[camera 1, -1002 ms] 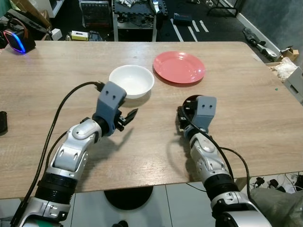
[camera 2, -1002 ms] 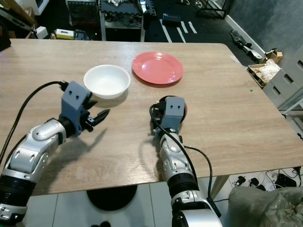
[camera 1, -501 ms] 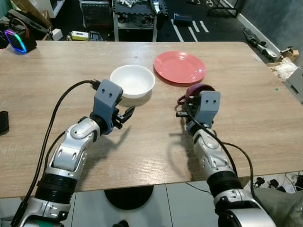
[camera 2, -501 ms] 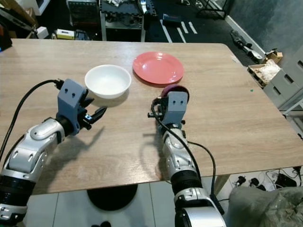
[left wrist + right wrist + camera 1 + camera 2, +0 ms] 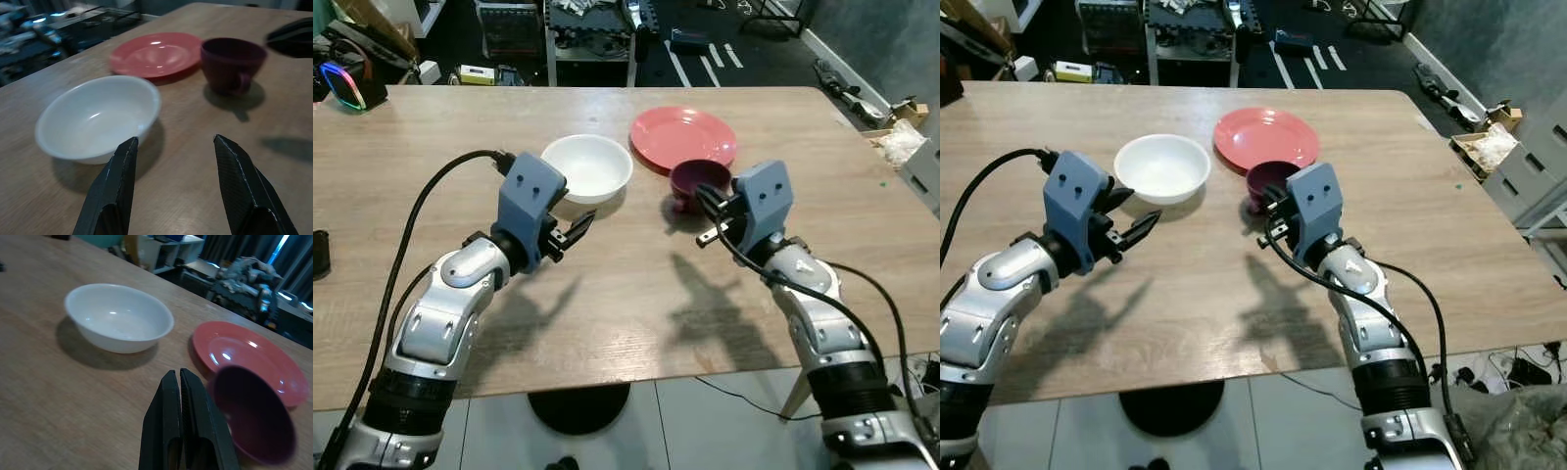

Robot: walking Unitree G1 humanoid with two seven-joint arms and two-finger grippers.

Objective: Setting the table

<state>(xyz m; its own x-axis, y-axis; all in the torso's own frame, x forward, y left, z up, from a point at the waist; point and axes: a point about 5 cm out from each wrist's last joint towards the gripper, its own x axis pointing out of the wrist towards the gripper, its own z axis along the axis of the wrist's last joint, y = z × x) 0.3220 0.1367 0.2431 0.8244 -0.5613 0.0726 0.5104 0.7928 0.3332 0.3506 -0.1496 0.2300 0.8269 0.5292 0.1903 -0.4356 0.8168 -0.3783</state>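
Right wrist view shows your right pincer point(image 5: 182, 431) pressed together and holding nothing, just beside the purple cup point(image 5: 254, 416). Swing that arm sideways and the shut fingers could knock the cup over or shove it into the red plate point(image 5: 683, 137), which it nearly touches. The cup stands upright near the middle of the table point(image 5: 607, 313), toward its far edge, with the white bowl point(image 5: 587, 166) on its left. Your left pincer point(image 5: 176, 188) is spread, hovering low and aimed just past the bowl's right side; push forward carelessly and it skids. Both forearms reach in above the near edge.
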